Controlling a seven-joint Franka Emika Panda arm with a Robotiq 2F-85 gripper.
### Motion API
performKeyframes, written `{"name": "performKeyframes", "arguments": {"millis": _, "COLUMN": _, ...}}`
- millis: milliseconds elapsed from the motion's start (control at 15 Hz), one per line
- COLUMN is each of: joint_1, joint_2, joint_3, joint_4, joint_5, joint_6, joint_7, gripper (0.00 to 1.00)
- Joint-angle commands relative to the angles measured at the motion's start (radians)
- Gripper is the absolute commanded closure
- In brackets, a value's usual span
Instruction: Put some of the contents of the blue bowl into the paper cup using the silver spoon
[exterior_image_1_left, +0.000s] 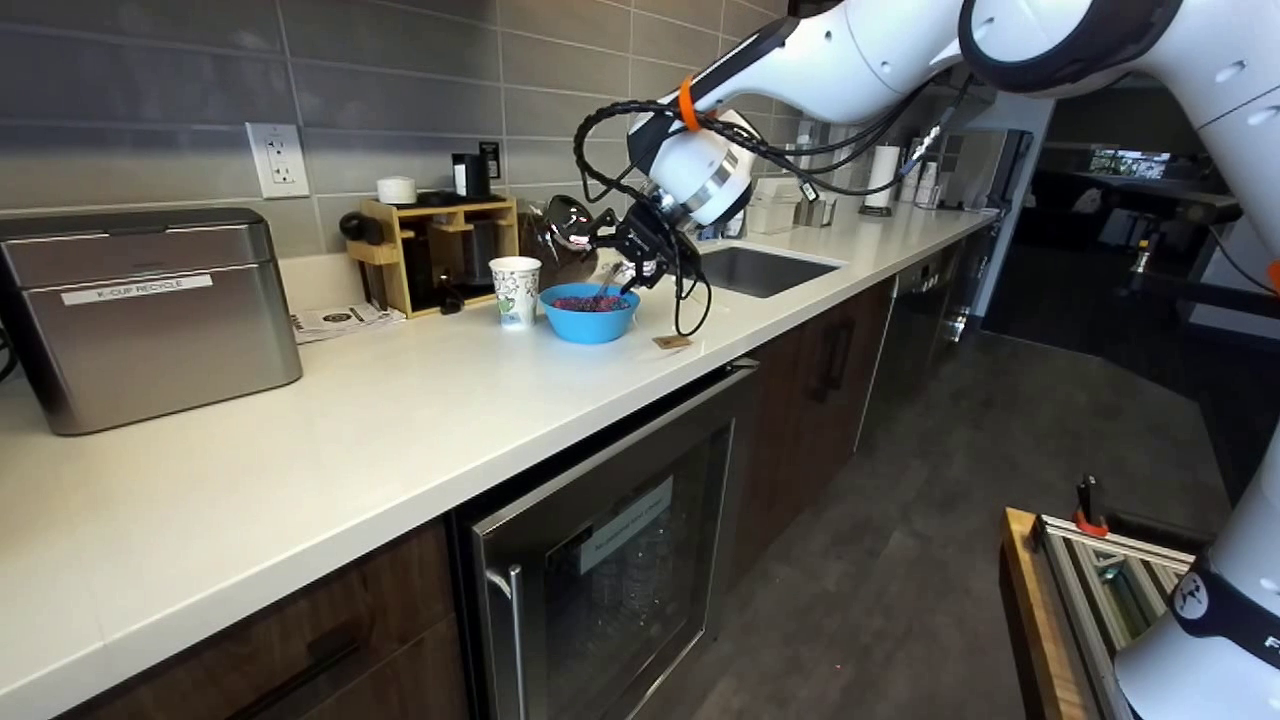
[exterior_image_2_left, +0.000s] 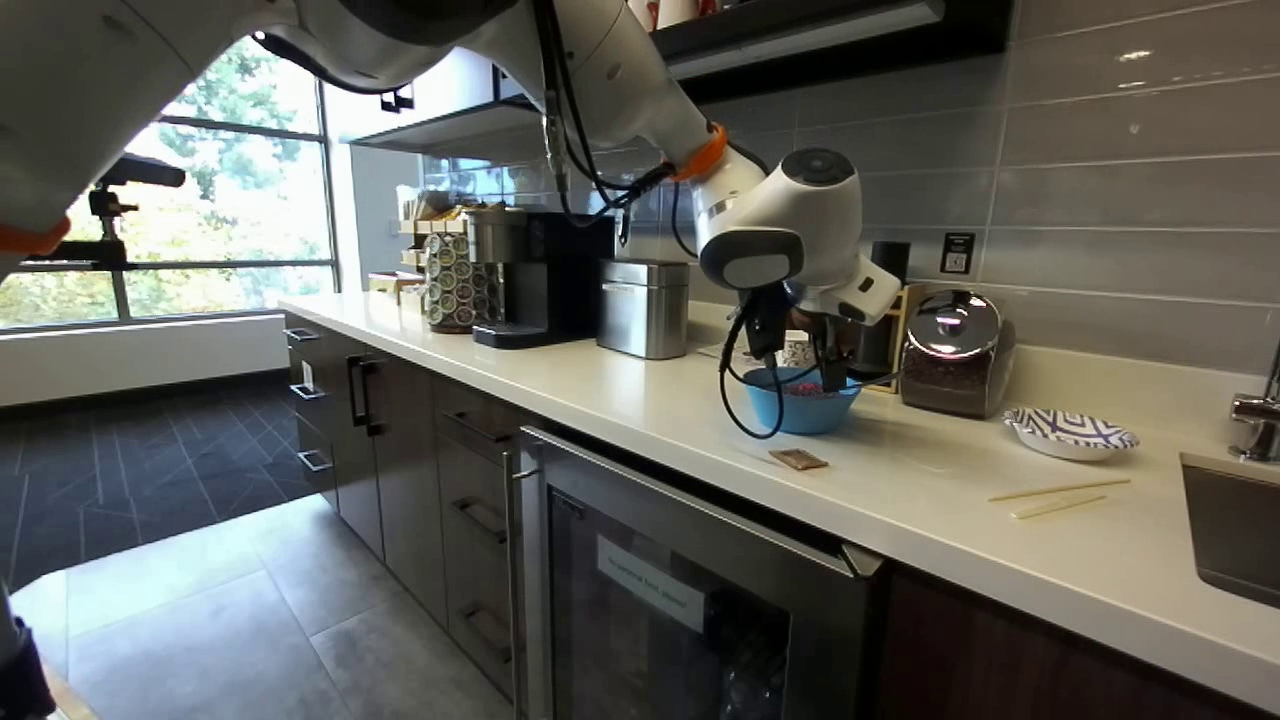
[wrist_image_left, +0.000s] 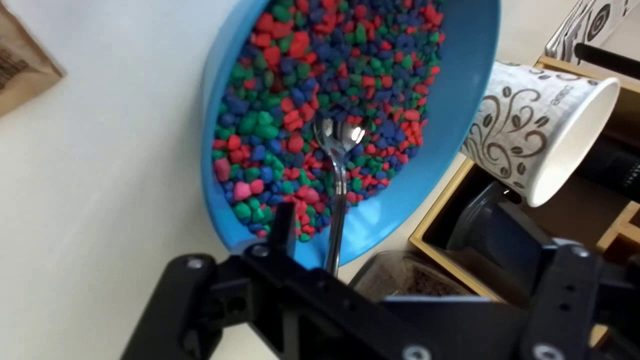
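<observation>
Red, green and blue pebbles, the contents (wrist_image_left: 295, 115), fill much of the blue bowl (wrist_image_left: 395, 215), which stands on the counter in both exterior views (exterior_image_1_left: 588, 327) (exterior_image_2_left: 800, 415). The silver spoon (wrist_image_left: 339, 190) rests with its head on the pebbles and its handle leaning across the rim; the handle's end is hidden behind my gripper's linkage. Beside the bowl the white paper cup (exterior_image_1_left: 516, 295) with brown swirls (wrist_image_left: 530, 120) stands upright. My gripper (wrist_image_left: 425, 235) is low over the bowl's edge, jaws wide apart. The spoon handle passes between the fingers, nearer the left finger (wrist_image_left: 284, 227), not clasped.
A brown packet (exterior_image_2_left: 798, 459) lies near the counter's front edge. Behind are a wooden rack (exterior_image_1_left: 402, 255) and a jar of dark stuff (exterior_image_2_left: 955, 355). A patterned paper bowl (exterior_image_2_left: 1070, 436) and thin sticks (exterior_image_2_left: 1060, 491) lie toward the sink (exterior_image_1_left: 760, 272). A steel bin (exterior_image_1_left: 165, 330) stands farther along.
</observation>
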Motion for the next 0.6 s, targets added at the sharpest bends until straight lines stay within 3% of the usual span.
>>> {"name": "performKeyframes", "arguments": {"millis": 0, "joint_1": -0.030, "joint_2": 0.078, "joint_3": 0.036, "joint_4": 0.093, "joint_5": 0.023, "joint_6": 0.029, "joint_7": 0.007, "gripper": 0.13}}
{"name": "performKeyframes", "arguments": {"millis": 133, "joint_1": -0.037, "joint_2": 0.100, "joint_3": 0.042, "joint_4": 0.117, "joint_5": 0.019, "joint_6": 0.030, "joint_7": 0.008, "gripper": 0.20}}
{"name": "performKeyframes", "arguments": {"millis": 200, "joint_1": -0.042, "joint_2": 0.110, "joint_3": 0.047, "joint_4": 0.130, "joint_5": 0.020, "joint_6": 0.032, "joint_7": 0.004, "gripper": 0.29}}
{"name": "performKeyframes", "arguments": {"millis": 267, "joint_1": -0.044, "joint_2": 0.118, "joint_3": 0.048, "joint_4": 0.139, "joint_5": 0.018, "joint_6": 0.032, "joint_7": 0.006, "gripper": 0.24}}
{"name": "performKeyframes", "arguments": {"millis": 533, "joint_1": -0.057, "joint_2": 0.144, "joint_3": 0.064, "joint_4": 0.176, "joint_5": 0.021, "joint_6": 0.044, "joint_7": -0.004, "gripper": 0.29}}
